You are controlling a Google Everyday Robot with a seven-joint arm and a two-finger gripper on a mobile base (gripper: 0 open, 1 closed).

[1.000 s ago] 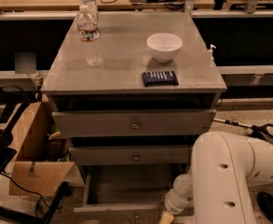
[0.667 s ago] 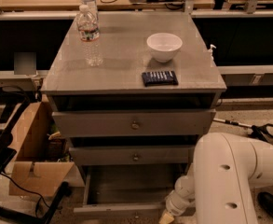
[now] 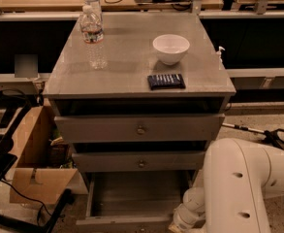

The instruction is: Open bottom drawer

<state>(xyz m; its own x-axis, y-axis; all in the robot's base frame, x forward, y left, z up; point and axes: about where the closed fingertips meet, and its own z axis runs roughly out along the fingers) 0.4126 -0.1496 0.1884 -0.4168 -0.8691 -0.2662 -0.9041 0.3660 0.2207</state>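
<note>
- Bottom drawer [image 3: 136, 195]: lowest of three in the grey table [image 3: 132, 62], and already drawn out towards you, so you look down into its bare grey tray. Its slim front lies along the lower edge of the view, and its knob is not visible
- Gripper [image 3: 178, 226]: at the very bottom of the view, at the end of the white arm [image 3: 243, 188], just beside the drawer's front right corner. It is mostly cut off, so you cannot tell whether it is open, closed, or holding anything
- Key relation: the drawer lies to the left of the gripper. The drawer front runs left to right, and the slide runs towards the camera, so any further pull should follow that line
- Judgement: the task looks largely done, with at most a little travel left
- Against the frame one second earlier: arm, drawer and tabletop items sit almost where they were. The wrist appears a touch lower
- Above, closed: the top drawer [image 3: 140, 128] and the middle drawer [image 3: 140, 163]
- On the table: two water bottles [image 3: 94, 33], a white bowl [image 3: 170, 48] and a dark blue packet [image 3: 166, 81], none of them in the path of the drawer
</note>
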